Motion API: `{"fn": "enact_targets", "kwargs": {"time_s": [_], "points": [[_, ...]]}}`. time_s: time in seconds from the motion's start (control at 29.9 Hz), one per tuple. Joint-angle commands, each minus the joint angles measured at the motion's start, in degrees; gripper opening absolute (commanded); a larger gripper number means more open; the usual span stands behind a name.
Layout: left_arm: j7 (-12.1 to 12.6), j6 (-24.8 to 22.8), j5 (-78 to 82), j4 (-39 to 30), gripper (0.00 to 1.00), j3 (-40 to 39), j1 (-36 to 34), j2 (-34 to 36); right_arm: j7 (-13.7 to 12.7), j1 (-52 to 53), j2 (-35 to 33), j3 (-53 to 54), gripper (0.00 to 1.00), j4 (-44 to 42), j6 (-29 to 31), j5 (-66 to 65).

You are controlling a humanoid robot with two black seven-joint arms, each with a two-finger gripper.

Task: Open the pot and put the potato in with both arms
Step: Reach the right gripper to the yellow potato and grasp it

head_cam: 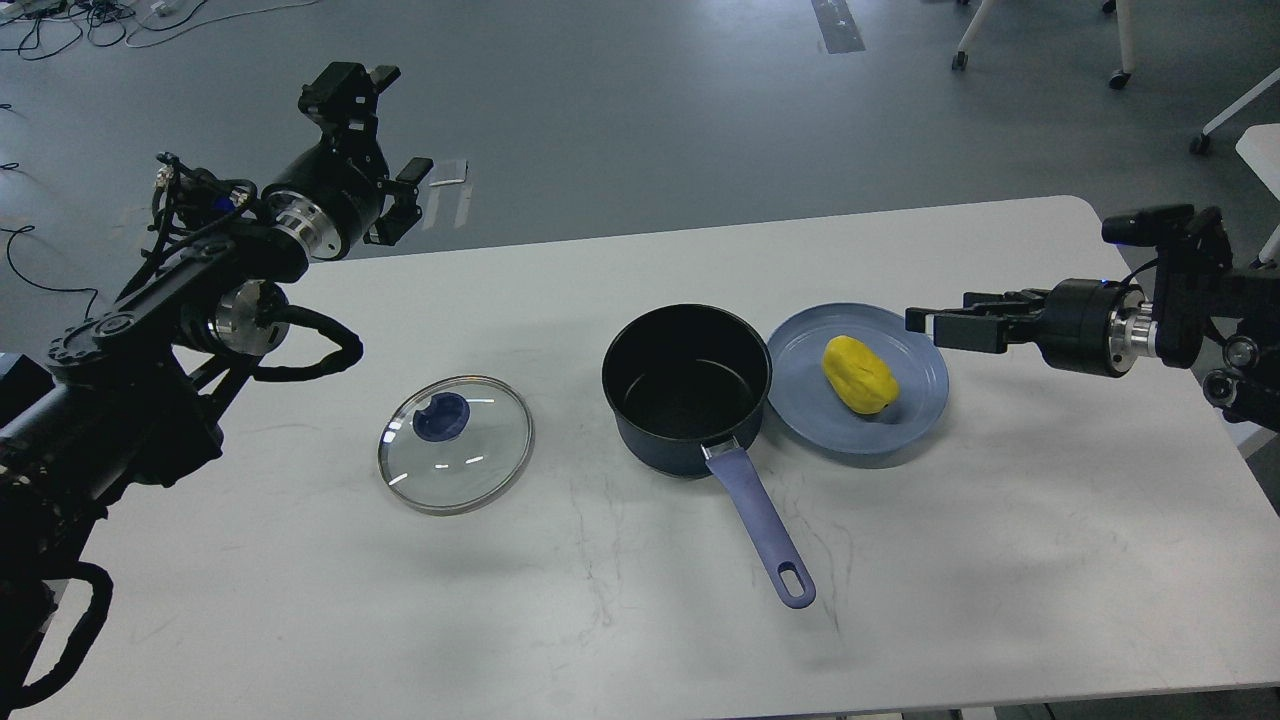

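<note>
Round glass lid (456,443) off dark navy saucepan (686,388); yellow oval potato (858,374) unmoved on blue plate (915,415). Right gripper (925,322) near, grip unclear; left gripper (375,130) released.

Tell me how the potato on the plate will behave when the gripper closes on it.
The potato is oval and rounded, so it may roll or squirt sideways on the smooth blue plate. Its surface looks smooth, perhaps slippery. It seems solid rather than floppy, though these pictures cannot tell its weight.

Open navy pot (686,398) upright; yellow potato (858,374) lies just right.
</note>
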Motion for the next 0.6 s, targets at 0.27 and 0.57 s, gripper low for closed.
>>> {"fn": "enact_targets", "kwargs": {"time_s": [0.27, 0.57], "points": [[-0.57, 0.13, 0.75, -0.09, 0.98, 0.26, 0.80, 1.62, -0.01, 5.04, 9.70, -9.93, 0.96, -9.90, -3.87, -5.16], [-2.42, 0.04, 0.93, -0.44, 0.98, 0.70, 1.06, 2.68, -0.01, 6.10, 15.06, -13.97, 0.90, -13.16, -3.78, -5.16]]}}
